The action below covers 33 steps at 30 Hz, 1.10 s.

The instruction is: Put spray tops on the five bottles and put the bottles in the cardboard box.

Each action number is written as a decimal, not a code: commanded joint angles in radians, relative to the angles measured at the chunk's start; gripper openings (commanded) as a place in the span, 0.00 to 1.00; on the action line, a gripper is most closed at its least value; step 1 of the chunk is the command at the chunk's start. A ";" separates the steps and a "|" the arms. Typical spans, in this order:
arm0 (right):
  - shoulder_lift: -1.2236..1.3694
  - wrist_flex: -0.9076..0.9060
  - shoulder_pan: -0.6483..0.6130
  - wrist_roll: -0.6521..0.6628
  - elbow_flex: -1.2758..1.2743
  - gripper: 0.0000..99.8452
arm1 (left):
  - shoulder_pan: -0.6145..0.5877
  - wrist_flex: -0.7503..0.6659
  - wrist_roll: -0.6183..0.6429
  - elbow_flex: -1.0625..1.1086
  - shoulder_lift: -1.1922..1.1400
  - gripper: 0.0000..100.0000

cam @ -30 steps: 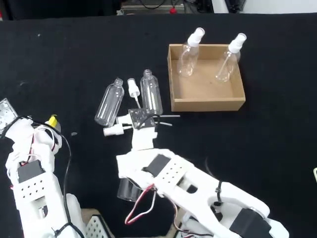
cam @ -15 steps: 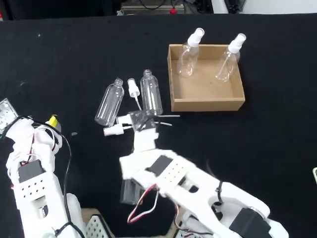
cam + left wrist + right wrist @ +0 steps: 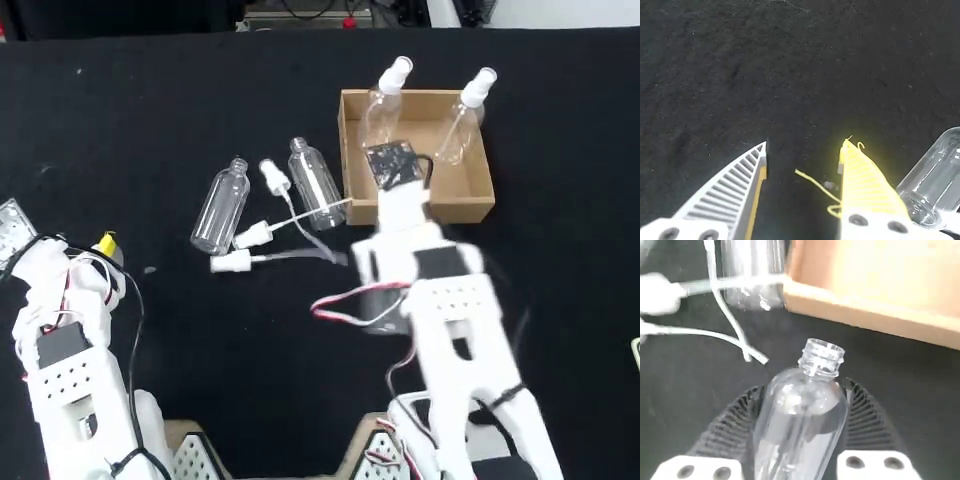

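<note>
Just before the brown cardboard box, right arm's black fingers clenched around a clear uncapped plastic bottle, loose white spray tops on the black table, left arm's fingers spread apart, empty, near another open bottle.

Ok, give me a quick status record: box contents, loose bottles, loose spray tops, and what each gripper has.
box: cardboard box holds two capped bottles, tops leaning over its far rim
loose bottles: two uncapped bottles lying on the table left of the box
spray tops: three spray tops loose on the table beside them
right gripper: right gripper shut on held bottle, uncapped, neck toward the box's near wall
left gripper: left gripper open, empty, above bare table
boxed: two of five
</note>
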<state>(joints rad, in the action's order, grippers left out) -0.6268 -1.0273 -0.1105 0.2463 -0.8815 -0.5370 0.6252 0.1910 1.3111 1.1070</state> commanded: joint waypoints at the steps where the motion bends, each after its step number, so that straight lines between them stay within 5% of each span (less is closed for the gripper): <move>1: -0.044 -0.250 0.074 0.396 0.166 0.11 | -0.008 -0.023 0.012 -0.016 0.011 0.23; 6: -0.042 -0.245 0.216 0.812 0.081 0.11 | -0.008 -0.018 0.012 -0.016 0.011 0.23; 10: -0.042 -0.029 0.420 0.968 -0.079 0.11 | -0.008 -0.018 0.012 -0.016 0.011 0.23; 17: -0.042 0.095 0.703 0.977 -0.185 0.11 | -0.008 -0.017 0.012 -0.016 0.011 0.23; 26: -0.025 0.163 0.832 0.888 -0.205 0.11 | -0.007 -0.017 0.014 -0.016 0.011 0.23; 33: 0.248 0.198 0.930 0.756 -0.097 0.15 | -0.007 -0.023 0.014 -0.004 0.011 0.23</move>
<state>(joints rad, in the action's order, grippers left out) -0.4918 -0.8339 0.7687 1.0717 -1.0825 -0.5370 0.6252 0.2002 1.3111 1.1070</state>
